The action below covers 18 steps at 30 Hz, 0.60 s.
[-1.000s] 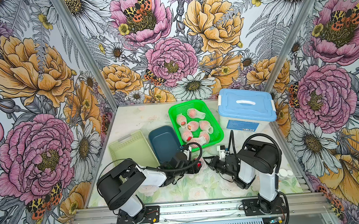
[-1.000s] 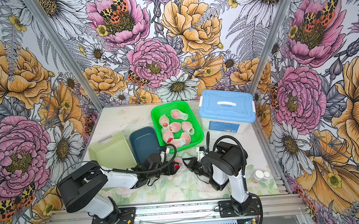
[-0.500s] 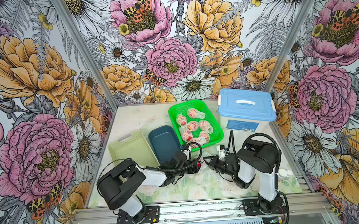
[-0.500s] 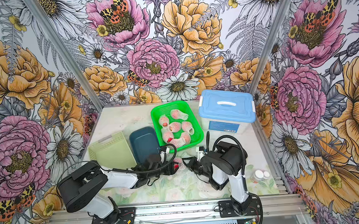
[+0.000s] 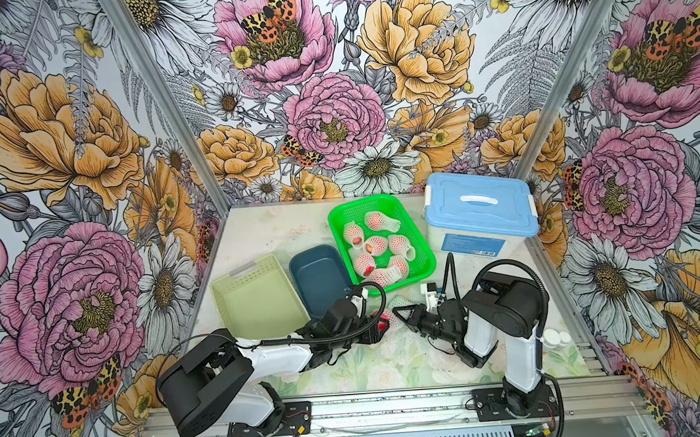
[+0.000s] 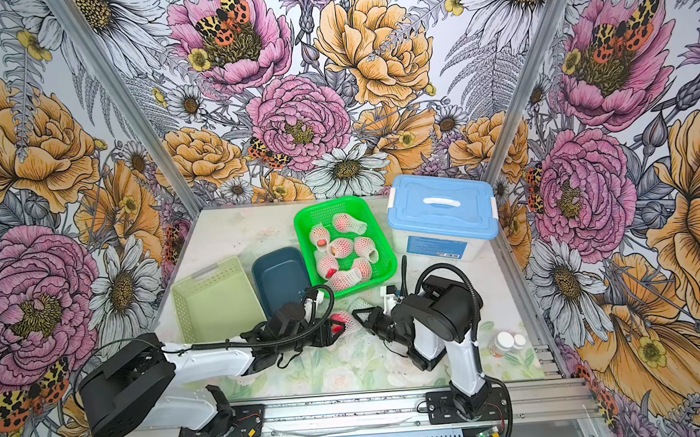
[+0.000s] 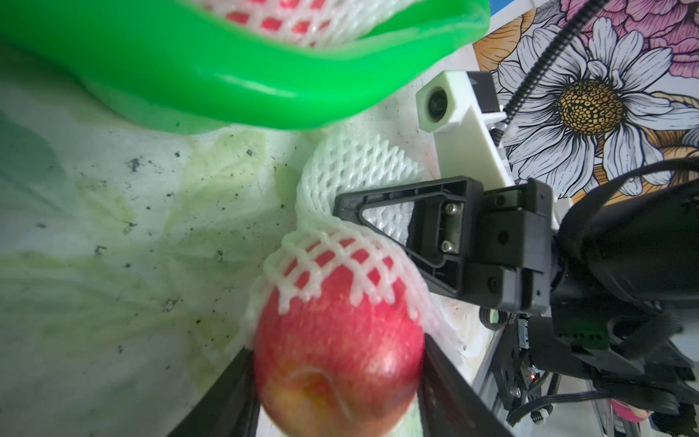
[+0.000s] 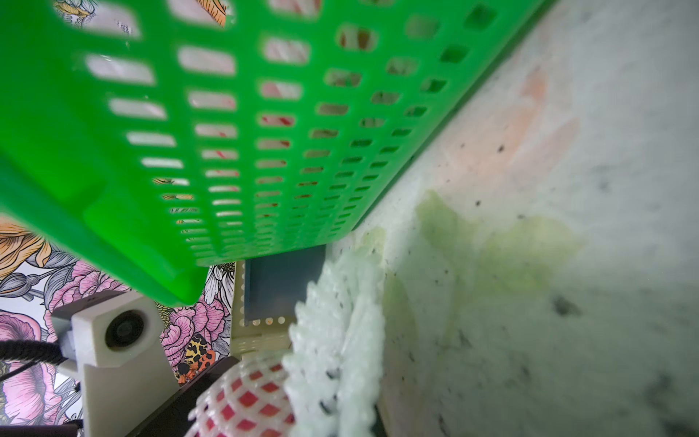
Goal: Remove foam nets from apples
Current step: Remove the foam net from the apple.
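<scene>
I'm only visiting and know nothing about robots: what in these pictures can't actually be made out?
Blue-lidded box: contents hidden by its shut lid, in both top views.
White bottles: labels too small to read in a top view.
Apple: part of it is cut off by the left wrist view's edge.
Green basket: in the right wrist view, its contents are blurred scraps behind the holed wall.
</scene>
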Each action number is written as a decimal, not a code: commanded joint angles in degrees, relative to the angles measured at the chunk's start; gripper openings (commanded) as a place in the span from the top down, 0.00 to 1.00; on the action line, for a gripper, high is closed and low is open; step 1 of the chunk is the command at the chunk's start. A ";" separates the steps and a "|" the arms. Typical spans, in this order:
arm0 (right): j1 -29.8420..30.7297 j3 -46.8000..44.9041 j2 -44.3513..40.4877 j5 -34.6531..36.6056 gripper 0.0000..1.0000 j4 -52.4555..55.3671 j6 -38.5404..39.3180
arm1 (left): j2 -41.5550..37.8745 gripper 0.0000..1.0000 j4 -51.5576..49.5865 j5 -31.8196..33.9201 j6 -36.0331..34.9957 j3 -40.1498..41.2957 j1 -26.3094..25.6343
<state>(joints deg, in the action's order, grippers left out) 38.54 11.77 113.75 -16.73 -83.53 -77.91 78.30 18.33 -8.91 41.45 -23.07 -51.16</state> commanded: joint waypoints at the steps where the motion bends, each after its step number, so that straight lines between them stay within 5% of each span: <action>1: -0.21 -2.49 4.11 3.19 1.00 3.55 5.11 | -1.81 0.41 -1.04 -0.77 -0.25 0.60 -0.62; 18: 0.19 -3.57 -1.17 2.12 1.00 3.57 8.11 | -2.65 0.36 -9.91 0.68 0.57 -0.56 -2.73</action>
<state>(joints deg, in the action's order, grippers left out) 38.57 10.55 111.61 -16.16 -82.78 -73.43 75.57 10.61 -8.86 41.87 -22.90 -53.78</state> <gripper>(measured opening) 0.078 0.644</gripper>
